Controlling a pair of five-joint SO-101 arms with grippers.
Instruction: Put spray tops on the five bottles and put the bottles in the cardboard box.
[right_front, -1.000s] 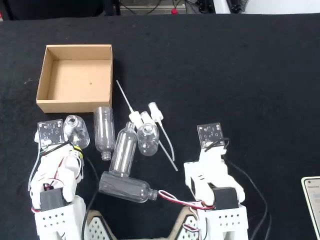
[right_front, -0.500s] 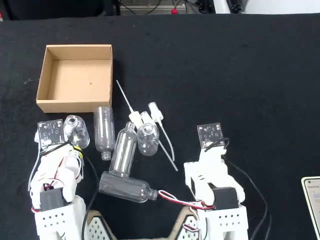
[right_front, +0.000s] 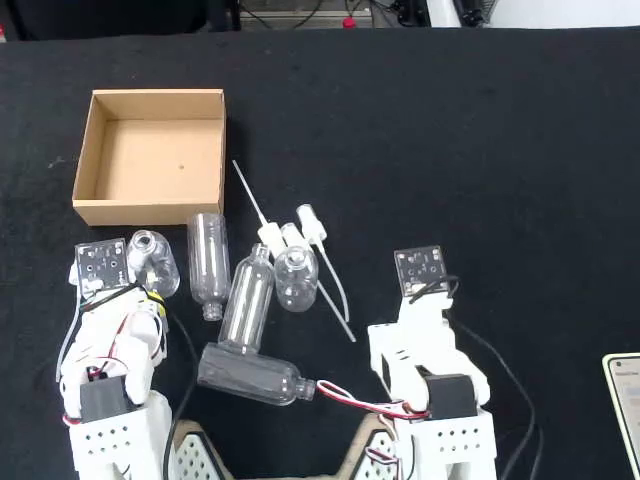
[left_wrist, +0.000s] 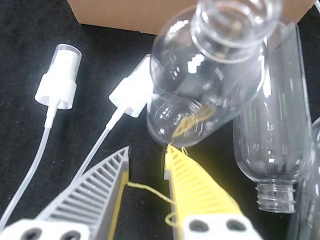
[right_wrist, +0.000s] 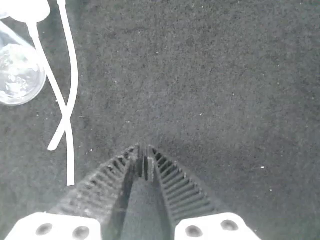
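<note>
The open cardboard box (right_front: 150, 155) stands at the back left, with nothing in it. Several clear capless bottles lie in front of it: a short one (right_front: 153, 262), a longer one (right_front: 208, 262), a tilted one (right_front: 248, 297), a round one (right_front: 296, 277) and one near the front (right_front: 250, 375). White spray tops (right_front: 312, 223) with long tubes lie beside the round bottle. My left gripper (left_wrist: 146, 152) is slightly open, its tips just short of the short bottle (left_wrist: 210, 75), with two spray tops (left_wrist: 57, 75) beside it. My right gripper (right_wrist: 145, 150) is shut over bare cloth, right of the tubes (right_wrist: 65, 90).
Both arms (right_front: 110, 340) (right_front: 425, 340) sit folded at the table's front edge, with red and white cables (right_front: 350, 398) between them. A white device (right_front: 625, 395) lies at the right edge. Black cloth stretches bare across the right and back of the table.
</note>
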